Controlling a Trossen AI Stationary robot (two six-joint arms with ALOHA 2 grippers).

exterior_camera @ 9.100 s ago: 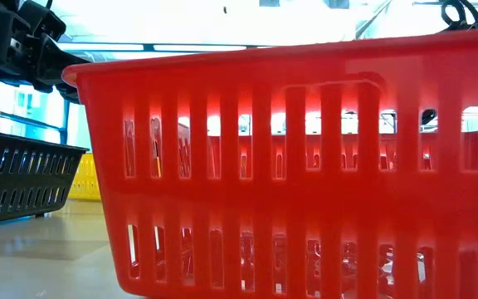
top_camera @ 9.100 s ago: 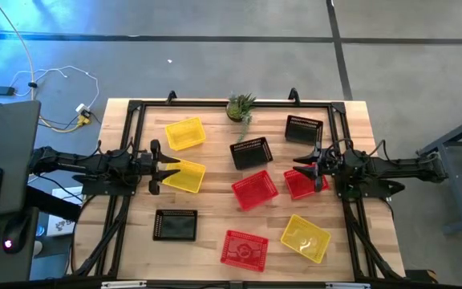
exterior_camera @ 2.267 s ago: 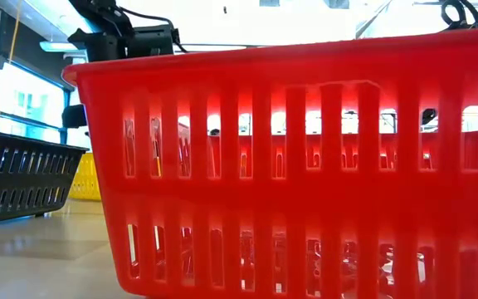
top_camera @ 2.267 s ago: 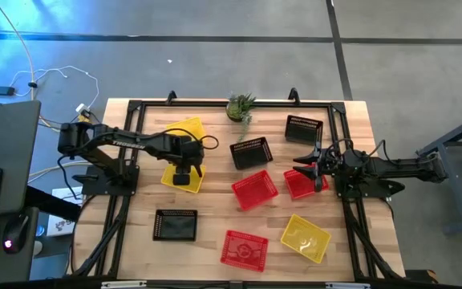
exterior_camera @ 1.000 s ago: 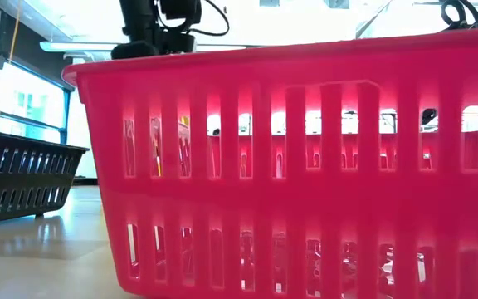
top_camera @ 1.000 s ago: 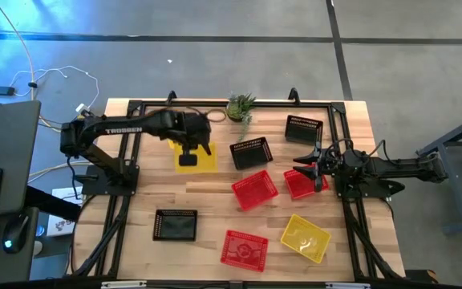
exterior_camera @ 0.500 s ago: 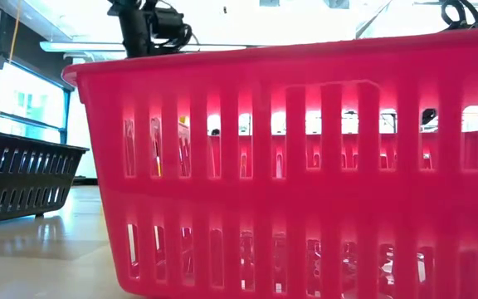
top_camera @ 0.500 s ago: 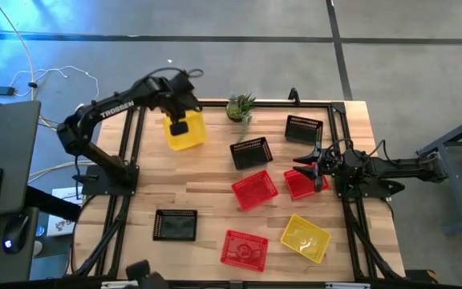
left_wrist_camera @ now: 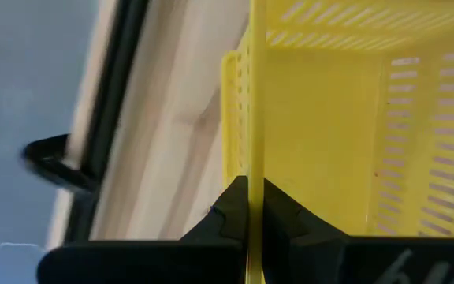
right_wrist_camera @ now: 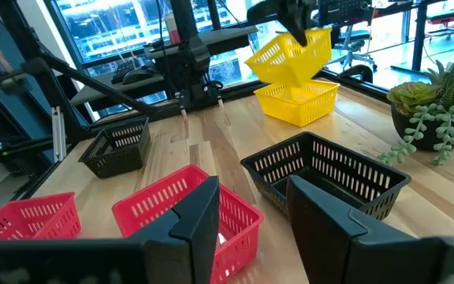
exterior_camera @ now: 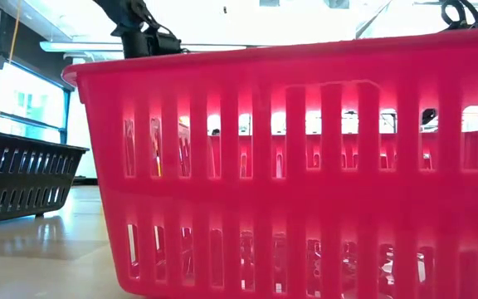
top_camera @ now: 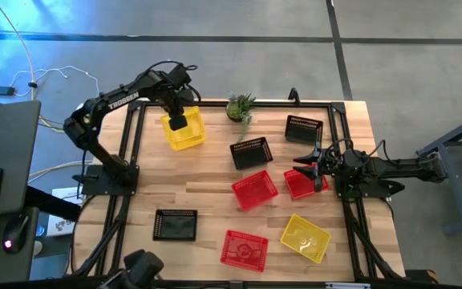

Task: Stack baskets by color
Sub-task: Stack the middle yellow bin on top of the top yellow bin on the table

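Observation:
My left gripper (top_camera: 178, 122) is shut on a yellow basket (top_camera: 189, 135) at the table's far left. In the right wrist view this basket (right_wrist_camera: 290, 49) hangs tilted just above a second yellow basket (right_wrist_camera: 298, 102), which rests on the table by its base. My right gripper (top_camera: 318, 166) waits open and level at the right side, above a red basket (top_camera: 297, 185). A third yellow basket (top_camera: 305, 238) lies near the front right. My left gripper pinches one upright side wall of the yellow basket at its rim (left_wrist_camera: 250, 158), with one finger inside the basket and one outside. The fingers come from above, pointing down. The basket hangs tilted below them, clear of the table, over the second yellow basket.
Black baskets sit at the middle (top_camera: 251, 151), far right (top_camera: 303, 128) and near left (top_camera: 176, 225). Red baskets lie at the centre (top_camera: 254, 189) and near the front edge (top_camera: 244, 249). A potted plant (top_camera: 241, 106) stands at the far edge. A red basket (exterior_camera: 305, 166) fills the low view.
My left gripper has closed on the yellow basket and carried it clear of the table toward the far-left corner, turning as it went. The basket now hangs over the second yellow basket.

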